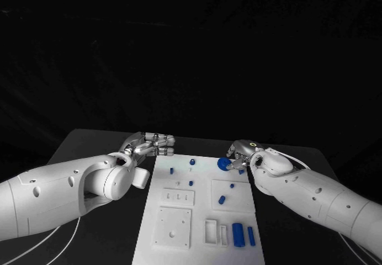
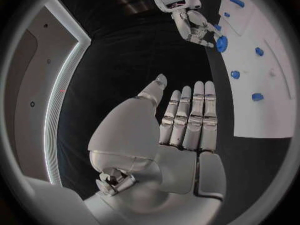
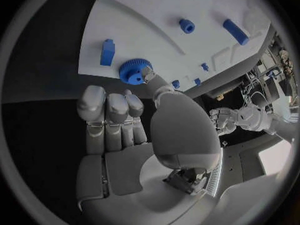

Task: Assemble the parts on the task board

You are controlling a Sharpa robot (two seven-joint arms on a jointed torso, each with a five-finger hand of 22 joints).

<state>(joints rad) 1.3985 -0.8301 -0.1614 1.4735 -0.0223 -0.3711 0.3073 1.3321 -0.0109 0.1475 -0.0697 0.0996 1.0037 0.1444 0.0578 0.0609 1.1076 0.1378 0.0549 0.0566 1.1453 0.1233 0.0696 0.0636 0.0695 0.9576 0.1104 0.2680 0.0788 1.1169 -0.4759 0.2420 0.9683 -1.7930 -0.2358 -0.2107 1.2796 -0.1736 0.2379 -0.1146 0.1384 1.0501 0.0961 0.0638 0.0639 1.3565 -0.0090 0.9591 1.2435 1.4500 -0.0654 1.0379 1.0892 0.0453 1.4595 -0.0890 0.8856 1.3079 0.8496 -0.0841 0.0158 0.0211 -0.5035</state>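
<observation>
The black table (image 1: 104,144) lies bare on both sides of the long white task board (image 1: 199,221), which runs lengthwise away from the robot. The left hand (image 1: 149,144), fingers straight, side by side and holding nothing, hovers off the board's far left corner. At the far right edge the right hand (image 1: 241,157) pinches a round blue toothed gear (image 3: 134,70). A blue cylinder (image 1: 237,232) lies lengthwise near the board's near right corner; small blue pegs (image 1: 192,162) dot the far end.

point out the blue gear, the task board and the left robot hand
blue gear (image 3: 134,70), right wrist view, on its toothed face
task board (image 1: 199,251), head view, on a bare patch at its near edge
left robot hand (image 2: 187,117), left wrist view, on the straight fingers lying side by side
</observation>
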